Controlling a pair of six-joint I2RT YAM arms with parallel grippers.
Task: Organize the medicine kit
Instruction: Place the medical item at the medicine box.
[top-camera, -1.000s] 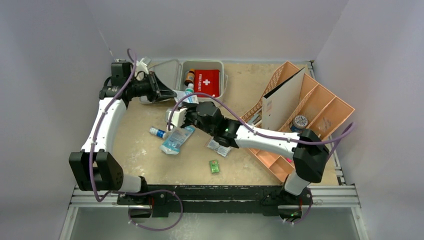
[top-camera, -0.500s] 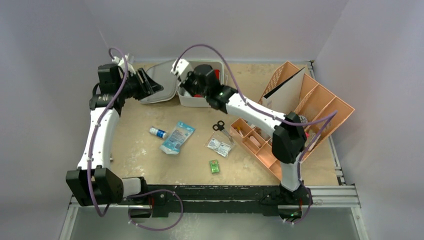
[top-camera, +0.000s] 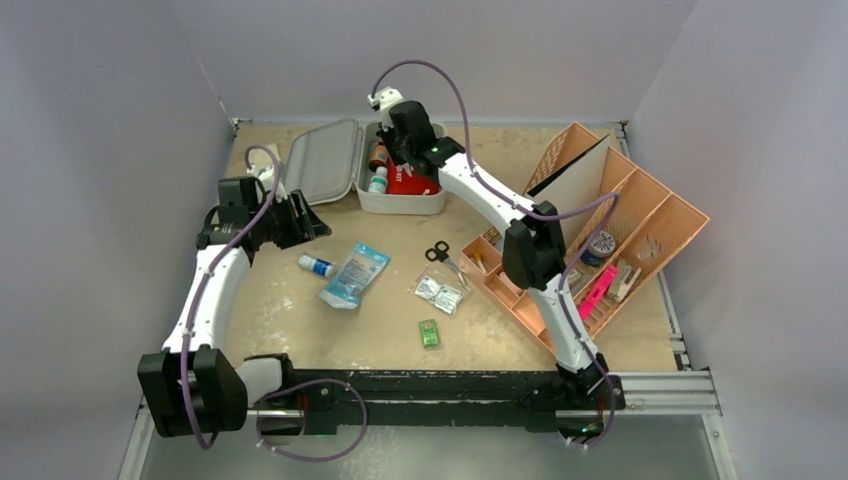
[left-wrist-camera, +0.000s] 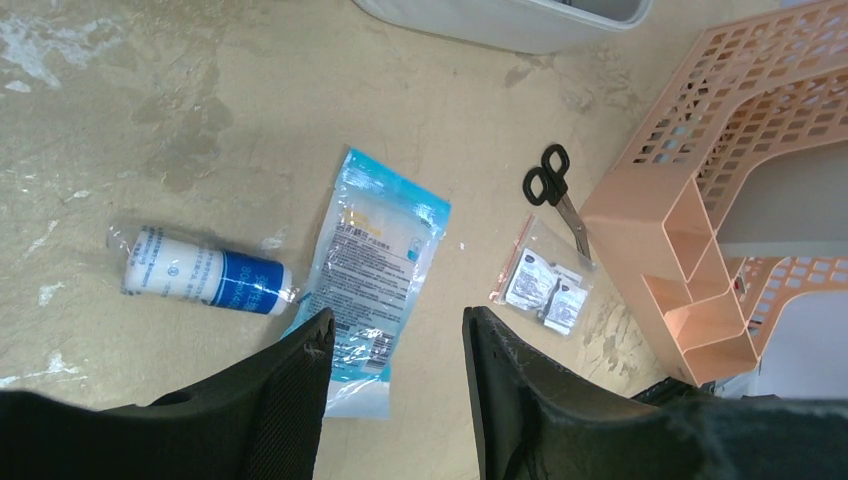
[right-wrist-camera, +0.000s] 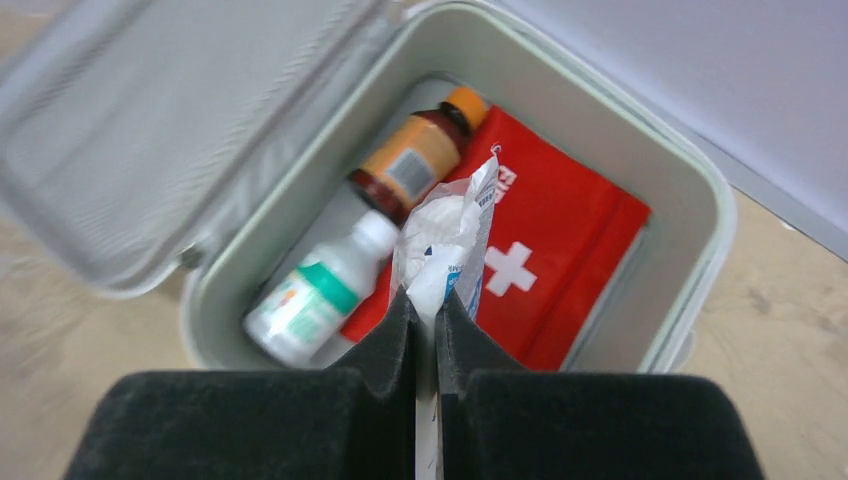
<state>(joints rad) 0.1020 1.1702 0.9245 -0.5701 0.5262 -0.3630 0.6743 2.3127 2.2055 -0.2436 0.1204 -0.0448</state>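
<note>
The medicine kit (top-camera: 402, 206) lies open at the back of the table, its lid (top-camera: 322, 160) folded out to the left. Inside are a red first-aid pouch (right-wrist-camera: 565, 265), a brown bottle (right-wrist-camera: 412, 165) and a white bottle with a green band (right-wrist-camera: 318, 297). My right gripper (right-wrist-camera: 425, 297) hangs over the kit's tub (right-wrist-camera: 692, 205), shut on a white and blue packet (right-wrist-camera: 447, 235). My left gripper (left-wrist-camera: 396, 326) is open and empty, well above the table in front of the lid, above a clear blue packet (left-wrist-camera: 375, 268).
On the table lie a blue and white tube (top-camera: 315, 265), the blue packet (top-camera: 355, 276), black scissors (top-camera: 438, 253), a bag of sachets (top-camera: 440, 293) and a small green box (top-camera: 429, 333). An orange compartmented tray (top-camera: 640, 215) fills the right side.
My right arm swung from mid-table up over the kit, carrying the packet. My left gripper opened, let go of the packet and drew back toward the near left; the lid now lies flat.
</note>
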